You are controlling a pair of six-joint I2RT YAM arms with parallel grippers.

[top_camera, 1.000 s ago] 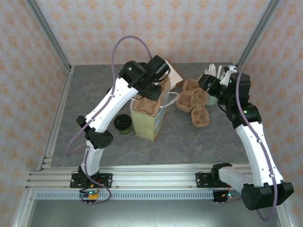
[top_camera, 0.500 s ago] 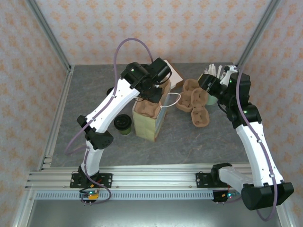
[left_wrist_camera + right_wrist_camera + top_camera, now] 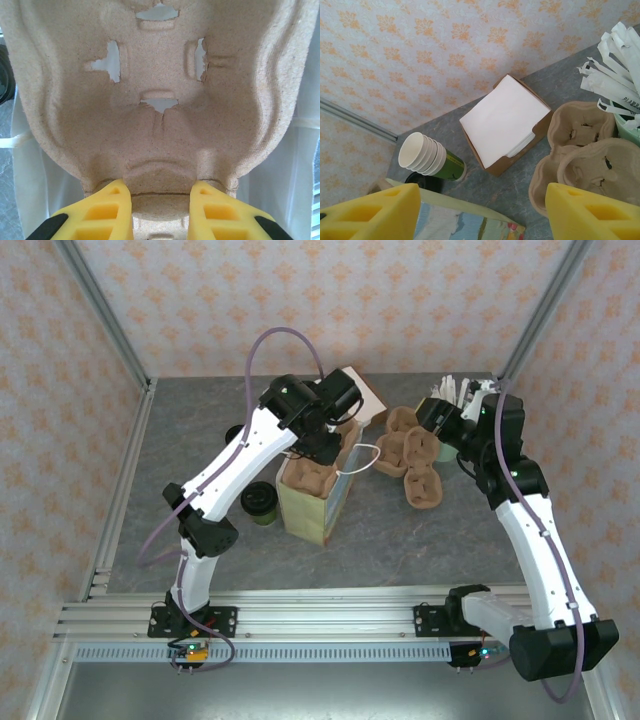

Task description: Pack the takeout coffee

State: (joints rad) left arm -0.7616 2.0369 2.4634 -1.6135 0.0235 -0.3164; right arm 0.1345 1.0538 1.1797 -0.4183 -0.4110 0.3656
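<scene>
Top view: tall pale-green paper bag with white loop handle (image 3: 305, 510) stands upright mid-table on the grey stone-look table (image 3: 400, 540). Small cream-and-green, black-lidded paper takeout coffee cup (image 3: 260, 502) is upright on the table at the bag's 9 o'clock. It sits just beside the bag, outside it, and no gripper touches it.

Left gripper (image 3: 325, 448) is over the bag mouth, at the 12 o'clock end. Left wrist view: left gripper (image 3: 157, 202) has its yellow fingers (image 3: 112, 212) pinching the middle bridge of a brown moulded-pulp cup carrier (image 3: 160, 100). The carrier's hollow upper side faces the camera, with torn slots showing through. White inner bag walls (image 3: 30, 170) flank the carrier at 3 and 9 o'clock. Top view shows the same carrier (image 3: 305, 475) lying in the open bag top.

Right gripper (image 3: 432, 418) is off the table at the bag's 2 o'clock, above the loose pulp carriers (image 3: 415, 465). Right wrist view: right gripper (image 3: 481, 200) has its jaws spread wide with nothing between them.

Also in the right wrist view:
- bag rim (image 3: 470, 220) at 6 o'clock
- stack of lidless cream paper cups (image 3: 422, 152) standing upright at 9 o'clock
- open brown cardboard box of white napkins (image 3: 505, 117) at centre
- loose pulp carriers (image 3: 580, 150) at 3 o'clock
- white paper-wrapped straws (image 3: 615, 65) at 2 o'clock

Top view: napkin box (image 3: 365, 395) is at the bag's 12 o'clock, partly behind the left arm. Straws (image 3: 455, 390) are at the far right.
</scene>
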